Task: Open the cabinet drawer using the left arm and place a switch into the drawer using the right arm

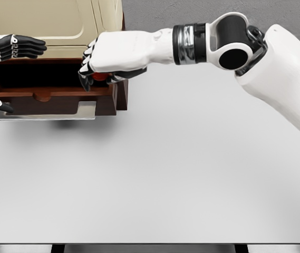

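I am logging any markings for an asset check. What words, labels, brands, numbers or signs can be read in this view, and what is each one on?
None: no readable text shows anywhere.
The cabinet, its open drawer, the table and both arms are plain.
The small red thing in the right hand is mostly hidden by the fingers, so any marking on it cannot be seen.

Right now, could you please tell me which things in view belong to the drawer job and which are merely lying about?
Belongs to the job:
- open brown wooden drawer of the cream cabinet
- small red switch, held over the drawer
- right hand, gripping it
- left hand, beside the cabinet

Lying about:
- nothing; only the white table
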Controlling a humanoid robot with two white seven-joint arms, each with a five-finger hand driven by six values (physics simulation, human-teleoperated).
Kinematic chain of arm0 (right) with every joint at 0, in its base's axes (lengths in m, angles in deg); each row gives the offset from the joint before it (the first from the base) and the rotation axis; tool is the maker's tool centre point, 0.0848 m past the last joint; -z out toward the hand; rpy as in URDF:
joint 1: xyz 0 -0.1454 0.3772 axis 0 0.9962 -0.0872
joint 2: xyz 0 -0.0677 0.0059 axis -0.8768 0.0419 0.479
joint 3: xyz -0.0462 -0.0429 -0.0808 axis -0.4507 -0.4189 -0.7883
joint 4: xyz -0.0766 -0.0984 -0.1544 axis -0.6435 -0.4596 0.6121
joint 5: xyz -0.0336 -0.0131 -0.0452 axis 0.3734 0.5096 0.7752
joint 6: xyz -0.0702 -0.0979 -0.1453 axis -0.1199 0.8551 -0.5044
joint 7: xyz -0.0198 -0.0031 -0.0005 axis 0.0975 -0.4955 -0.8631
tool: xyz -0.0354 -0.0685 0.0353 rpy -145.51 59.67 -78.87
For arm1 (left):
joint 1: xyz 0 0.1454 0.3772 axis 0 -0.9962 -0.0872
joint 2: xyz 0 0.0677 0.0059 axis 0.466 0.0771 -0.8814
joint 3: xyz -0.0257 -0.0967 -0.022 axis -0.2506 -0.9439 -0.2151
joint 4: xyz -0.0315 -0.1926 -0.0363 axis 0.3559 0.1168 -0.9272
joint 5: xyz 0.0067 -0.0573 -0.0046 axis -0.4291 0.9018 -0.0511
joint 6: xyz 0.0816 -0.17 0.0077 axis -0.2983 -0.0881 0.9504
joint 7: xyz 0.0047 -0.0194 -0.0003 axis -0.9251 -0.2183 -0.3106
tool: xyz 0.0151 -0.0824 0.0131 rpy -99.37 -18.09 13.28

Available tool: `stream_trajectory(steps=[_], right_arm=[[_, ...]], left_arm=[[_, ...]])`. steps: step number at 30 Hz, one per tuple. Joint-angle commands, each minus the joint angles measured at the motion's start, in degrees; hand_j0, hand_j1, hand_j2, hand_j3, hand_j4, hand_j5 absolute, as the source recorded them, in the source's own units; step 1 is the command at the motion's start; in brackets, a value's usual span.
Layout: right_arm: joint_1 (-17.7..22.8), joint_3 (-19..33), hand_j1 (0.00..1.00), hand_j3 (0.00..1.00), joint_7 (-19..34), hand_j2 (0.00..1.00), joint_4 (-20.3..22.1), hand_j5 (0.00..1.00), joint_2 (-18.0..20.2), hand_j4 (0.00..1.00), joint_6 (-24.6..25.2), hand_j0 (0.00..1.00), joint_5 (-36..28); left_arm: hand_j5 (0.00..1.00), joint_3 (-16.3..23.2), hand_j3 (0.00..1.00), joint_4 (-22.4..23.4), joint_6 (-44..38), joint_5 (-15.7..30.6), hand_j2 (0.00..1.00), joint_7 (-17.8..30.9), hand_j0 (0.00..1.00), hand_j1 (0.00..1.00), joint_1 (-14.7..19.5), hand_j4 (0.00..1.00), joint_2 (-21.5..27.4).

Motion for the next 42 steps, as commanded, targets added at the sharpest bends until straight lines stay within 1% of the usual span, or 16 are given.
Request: stream_trajectory(steps=[1, 3, 6, 13, 14, 16, 18, 30, 31, 32, 33, 35, 37, 39, 40, 42], right_arm=[[0.0, -0.48, 0.51, 0.51, -0.04, 0.51, -1.68, 0.51, -0.97, 0.51, 0.23, 0.51, -0.22], [0.0, -0.48, 0.51, 0.51, -0.04, 0.51, -1.77, 0.51, -1.32, 0.51, 0.23, 0.51, -0.3], [-0.88, -1.8, 0.51, 0.51, -0.04, 0.51, -4.67, 0.51, -2.99, 0.51, 0.06, 0.51, -0.22], [-2.02, -3.91, 0.51, 0.51, -0.04, 0.51, -7.92, 0.51, -5.54, 0.51, -0.03, 0.51, -0.22], [-2.02, -3.91, 0.51, 0.51, -0.04, 0.51, -7.92, 0.51, -5.98, 0.51, 0.06, 0.51, -0.22], [-2.11, -4.0, 0.51, 0.51, -0.04, 0.51, -8.89, 0.51, -6.6, 0.51, -0.03, 0.51, -0.22], [-2.55, -4.0, 0.51, 0.51, -0.04, 0.51, -9.85, 0.51, -7.83, 0.51, -0.03, 0.51, -0.13], [-3.34, -3.91, 0.52, 0.52, -0.04, 0.52, -15.3, 0.52, -8.79, 0.52, -0.82, 0.52, 0.05], [-3.25, -3.91, 0.57, 0.57, -0.04, 0.57, -15.3, 0.57, -8.8, 0.57, -0.65, 0.57, 0.05], [-3.25, -3.91, 0.91, 0.91, -0.04, 0.91, -15.39, 0.91, -8.88, 0.91, 0.58, 0.91, -0.13], [-3.25, -3.91, 1.0, 1.0, -0.04, 1.0, -15.3, 1.0, -8.88, 1.0, 1.9, 1.0, -0.04], [-3.16, -3.73, 1.0, 1.0, -0.04, 1.0, -14.95, 1.0, -8.88, 1.0, 1.46, 1.0, 0.05], [-3.08, -3.73, 1.0, 1.0, -0.04, 1.0, -13.98, 1.0, -8.79, 1.0, 0.68, 1.0, -0.04], [-2.99, -3.65, 1.0, 1.0, -0.04, 1.0, -12.84, 1.0, -8.62, 1.0, -3.46, 1.0, -0.13], [-2.81, -3.65, 1.0, 1.0, -0.04, 1.0, -11.26, 1.0, -8.09, 1.0, -5.06, 1.0, -0.13], [-2.46, -3.65, 1.0, 1.0, -0.04, 1.0, -8.01, 1.0, -4.93, 1.0, -5.06, 1.0, -0.3]], left_arm=[[1.0, -0.13, 1.0, 0.0, -0.12, 0.37, 1.0, -0.01, 1.0, 1.0, -0.01, 1.0, 0.21], [1.0, -0.13, 1.0, 0.0, -0.03, 0.37, 1.0, -0.01, 1.0, 1.0, -0.01, 1.0, 0.3], [1.0, -0.13, 1.0, 0.0, -0.03, 0.37, 1.0, -0.01, 1.0, 1.0, 0.08, 1.0, 0.12], [1.0, -0.57, 1.0, -0.08, 0.06, 0.37, 1.0, -0.01, 1.0, 1.0, 0.17, 1.0, -0.14], [1.0, -0.66, 1.0, -0.08, 0.75, 0.37, 1.0, -0.01, 1.0, 1.0, 0.17, 1.0, -0.32], [1.0, -0.83, 1.0, -0.08, 7.52, 0.46, 1.0, -0.01, 1.0, 1.0, 0.17, 1.0, -0.58], [1.0, -0.83, 1.0, -0.08, 7.7, 0.46, 1.0, -0.01, 1.0, 1.0, 0.08, 1.0, -0.49], [1.0, -0.75, 1.0, -0.08, 7.88, 0.46, 1.0, -0.01, 1.0, 1.0, -0.09, 1.0, -1.64], [1.0, -0.75, 1.0, -0.08, 7.88, 0.46, 1.0, -0.01, 1.0, 1.0, -0.18, 1.0, -1.63], [1.0, -0.75, 1.0, -0.08, 7.88, 0.46, 1.0, -0.01, 1.0, 1.0, -0.09, 1.0, -1.55], [1.0, -0.75, 1.0, -0.08, 7.88, 0.46, 1.0, -0.01, 1.0, 1.0, -0.18, 1.0, -1.55], [1.0, -0.75, 1.0, -0.08, 7.88, 0.46, 1.0, -0.01, 1.0, 1.0, -0.09, 1.0, -1.81], [1.0, -0.75, 1.0, -0.08, 7.88, 0.46, 1.0, -0.01, 1.0, 1.0, -0.09, 1.0, -3.66], [1.0, -0.75, 1.0, -0.08, 7.88, 0.46, 1.0, -0.01, 1.0, 1.0, -0.09, 1.0, -4.01], [1.0, -0.75, 1.0, -0.08, 7.88, 0.46, 1.0, -0.01, 1.0, 1.0, -0.09, 1.0, -4.01], [1.0, -0.75, 1.0, -0.08, 7.96, 0.46, 1.0, -0.01, 1.0, 1.0, -0.09, 1.0, -4.18]])
